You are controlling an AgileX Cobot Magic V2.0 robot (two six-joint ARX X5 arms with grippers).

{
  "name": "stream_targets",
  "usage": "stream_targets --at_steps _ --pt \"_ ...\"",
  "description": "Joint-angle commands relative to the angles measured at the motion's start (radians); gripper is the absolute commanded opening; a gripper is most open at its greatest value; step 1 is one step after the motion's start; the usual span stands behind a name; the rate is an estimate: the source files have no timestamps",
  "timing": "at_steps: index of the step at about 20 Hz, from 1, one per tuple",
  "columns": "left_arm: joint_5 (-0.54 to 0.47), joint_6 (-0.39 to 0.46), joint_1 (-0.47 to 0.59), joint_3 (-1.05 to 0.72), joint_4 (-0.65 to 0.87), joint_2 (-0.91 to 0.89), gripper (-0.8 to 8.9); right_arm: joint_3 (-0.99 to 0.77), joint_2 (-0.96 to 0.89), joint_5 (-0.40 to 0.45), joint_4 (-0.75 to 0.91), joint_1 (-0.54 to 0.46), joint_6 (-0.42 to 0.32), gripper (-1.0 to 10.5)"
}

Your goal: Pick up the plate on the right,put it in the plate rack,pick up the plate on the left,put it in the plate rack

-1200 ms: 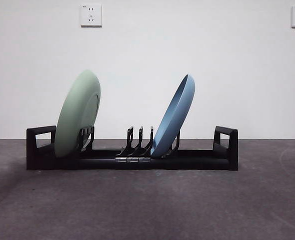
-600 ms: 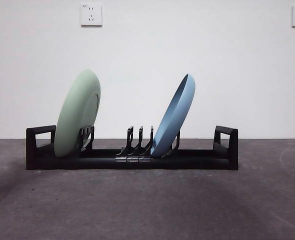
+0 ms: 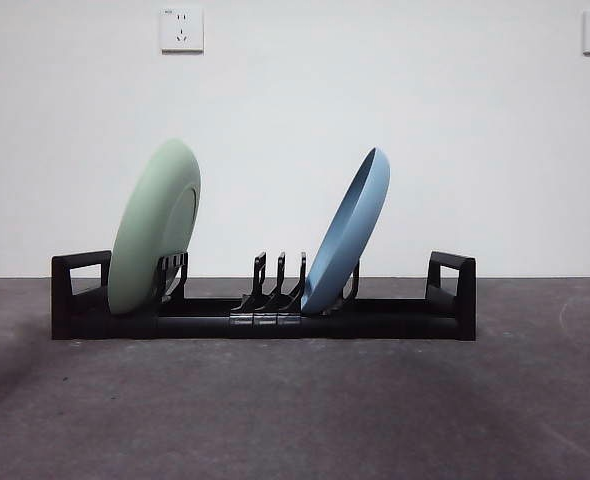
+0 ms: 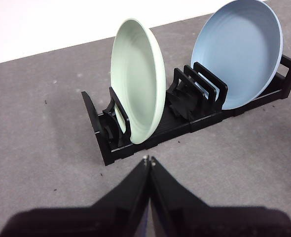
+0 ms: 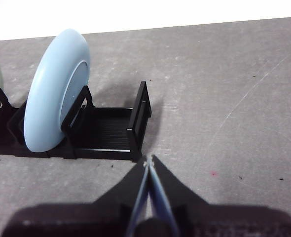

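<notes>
Plates are leaning in the plate rack (image 3: 265, 322) on the table (image 3: 295, 410): green plate (image 3: 155, 228) at 9 o'clock, blue plate (image 3: 348, 232) at 3. I am seeing left end effector (image 4: 148, 160) and right end effector (image 5: 148, 160) pinched closed, holding nothing. Plates are looking hard, slippery; I would be pinching rims.

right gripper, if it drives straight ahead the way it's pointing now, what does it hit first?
Probably the plate rack: the shut right gripper points at its end loop handle, just ahead. The blue plate stands further along and off that line. Depth from this view is uncertain.
</notes>
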Motion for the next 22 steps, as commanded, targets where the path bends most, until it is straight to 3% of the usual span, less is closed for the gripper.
stream_targets --at_steps 1,6,15,22 --pt "-0.001 0.0 0.0 -0.005 -0.003 0.0 -0.03 -0.006 0.0 0.0 0.008 0.001 0.01 0.0" --pt "0.025 0.062 0.059 -0.013 0.001 -0.04 -0.03 -0.006 0.0 -0.001 0.008 0.001 0.01 0.1" --pt "0.207 0.062 0.451 -0.275 0.151 -0.317 -0.03 -0.006 0.0 -0.001 0.008 0.001 0.01 0.1" --pt "0.265 0.061 0.526 -0.456 0.232 -0.378 -0.03 -0.006 0.0 -0.001 0.008 0.001 0.01 0.0"
